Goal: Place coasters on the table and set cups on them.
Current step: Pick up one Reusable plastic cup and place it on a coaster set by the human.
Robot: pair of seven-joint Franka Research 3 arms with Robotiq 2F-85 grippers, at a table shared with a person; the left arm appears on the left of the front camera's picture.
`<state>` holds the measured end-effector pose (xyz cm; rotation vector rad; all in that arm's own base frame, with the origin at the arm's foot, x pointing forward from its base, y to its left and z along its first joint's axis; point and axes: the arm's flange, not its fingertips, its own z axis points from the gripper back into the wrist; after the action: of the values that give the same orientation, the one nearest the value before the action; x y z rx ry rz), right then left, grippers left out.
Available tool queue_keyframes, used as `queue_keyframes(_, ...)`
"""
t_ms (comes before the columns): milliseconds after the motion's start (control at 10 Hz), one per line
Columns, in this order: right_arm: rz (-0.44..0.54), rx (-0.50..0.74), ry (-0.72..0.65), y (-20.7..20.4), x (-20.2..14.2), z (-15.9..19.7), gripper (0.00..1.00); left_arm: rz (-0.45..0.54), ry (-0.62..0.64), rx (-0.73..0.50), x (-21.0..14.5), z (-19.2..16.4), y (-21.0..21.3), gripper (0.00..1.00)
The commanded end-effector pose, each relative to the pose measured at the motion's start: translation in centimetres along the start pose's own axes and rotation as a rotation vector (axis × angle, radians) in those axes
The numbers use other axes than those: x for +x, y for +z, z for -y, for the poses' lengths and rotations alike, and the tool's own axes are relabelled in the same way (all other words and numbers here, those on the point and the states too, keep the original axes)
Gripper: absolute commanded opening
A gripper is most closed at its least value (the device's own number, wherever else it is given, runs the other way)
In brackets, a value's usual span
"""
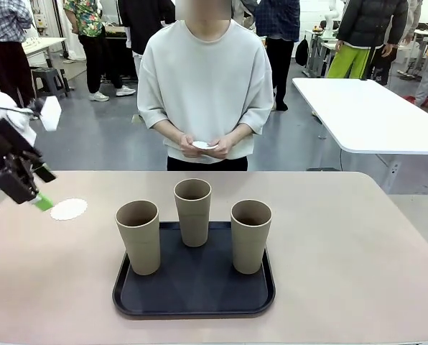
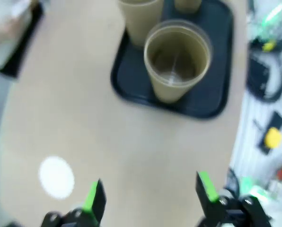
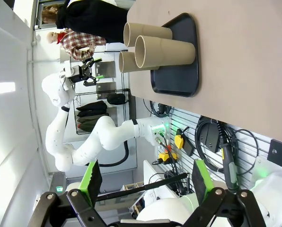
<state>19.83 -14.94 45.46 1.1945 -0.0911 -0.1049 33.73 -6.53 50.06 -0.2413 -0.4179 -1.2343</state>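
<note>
Here, the black tray (image 1: 192, 309) holds three cups (image 1: 193, 213) (upright, apart).

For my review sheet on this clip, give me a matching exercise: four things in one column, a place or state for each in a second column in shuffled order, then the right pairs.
Things
1. coaster
2. cups
3. left gripper
4. person's hands

Places or states
A. standing upright on the black tray
B. lying flat on the table, left of the tray and apart from it
C. holding a white disc at the far side
D. open and empty, over the table near the coaster

Pairs: 1-B, 2-A, 3-D, 4-C
</note>
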Motion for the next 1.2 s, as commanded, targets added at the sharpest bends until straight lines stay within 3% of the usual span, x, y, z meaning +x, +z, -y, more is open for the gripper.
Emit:
queue_keyframes(0,0.001,0.011,0.000,0.1,0.0,0.0,1.00,0.374,-0.081,-0.180,-3.3,-0.3,-2.0,1.00)
queue_keyframes(200,0.001,0.011,0.000,0.1,0.0,0.0,1.00,0.626,-0.125,-0.220,-5.6,-2.3,-3.3,1.00)
queue_keyframes(400,0.001,0.011,0.000,0.1,0.0,0.0,1.00,0.753,-0.135,-0.170,-7.9,-2.6,-6.4,1.00)
queue_keyframes(700,0.001,0.011,0.000,0.1,0.0,0.0,1.00,0.768,-0.155,-0.247,-10.2,-2.2,-9.8,1.00)
queue_keyframes(1100,0.001,0.011,0.000,0.1,0.0,0.0,1.00,0.766,-0.267,-0.170,-12.7,-1.6,-9.9,1.00)
